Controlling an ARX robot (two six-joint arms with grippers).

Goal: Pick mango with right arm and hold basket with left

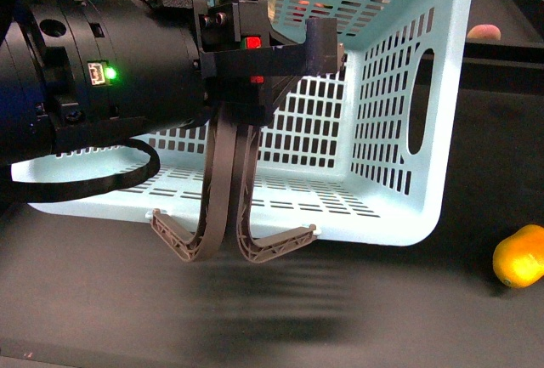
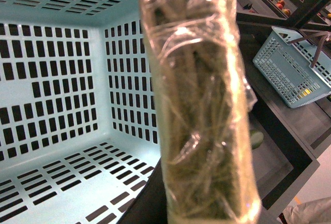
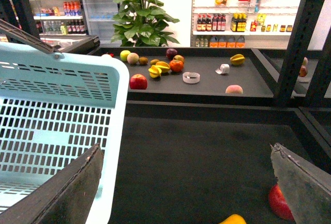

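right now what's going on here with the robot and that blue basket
The left end effector is at the basket, whose two handles rise up to it, so it seems to be holding them, though the grip is hidden. The right end effector is open and empty above the table, and the mango lies untouched beside the basket.

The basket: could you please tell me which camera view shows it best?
The front view: the basket appears almost whole, handles drawn up. The left wrist view gives only its inside, behind a wrapped bundle; the right wrist view only one rim corner and slotted wall.
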